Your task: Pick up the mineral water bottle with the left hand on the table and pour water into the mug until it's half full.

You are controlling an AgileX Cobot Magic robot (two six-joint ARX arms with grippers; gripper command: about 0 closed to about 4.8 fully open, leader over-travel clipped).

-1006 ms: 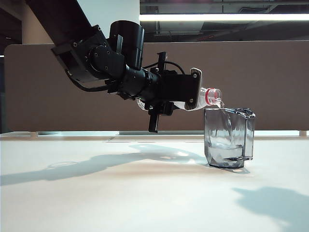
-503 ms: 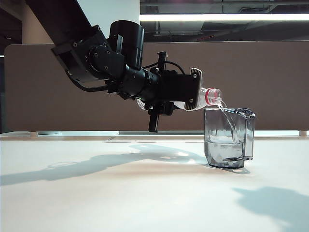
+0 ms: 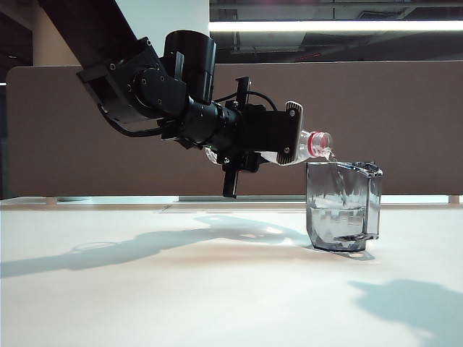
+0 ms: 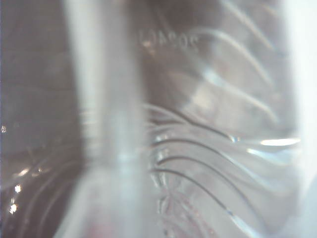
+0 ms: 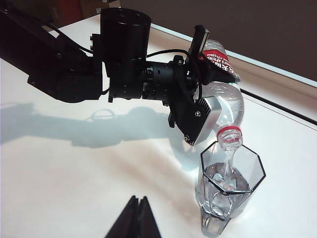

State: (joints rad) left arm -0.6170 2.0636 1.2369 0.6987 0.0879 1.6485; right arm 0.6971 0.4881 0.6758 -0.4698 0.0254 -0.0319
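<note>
The mineral water bottle (image 3: pixel 315 143) lies tilted, its red-ringed mouth just over the rim of the mug (image 3: pixel 343 210). My left gripper (image 3: pixel 291 139) is shut on the bottle's body, hiding most of it in the exterior view. A thin stream of water falls from the bottle (image 5: pixel 225 101) into the mug (image 5: pixel 230 191), whose water surface stands at about mid height. In the left wrist view only the bottle's clear ribbed plastic (image 4: pixel 198 148) shows. My right gripper (image 5: pixel 139 198) hovers shut and empty over the table (image 5: pixel 64 173), a little way from the mug.
A brown partition (image 3: pixel 405 108) runs behind the white table (image 3: pixel 181 289). The table's far edge (image 5: pixel 277 106) passes close behind the mug. Arm shadows fall on the tabletop left of the mug and at the front right.
The water in the mug has risen a little while the stream keeps flowing. The left arm and the bottle have not moved.
</note>
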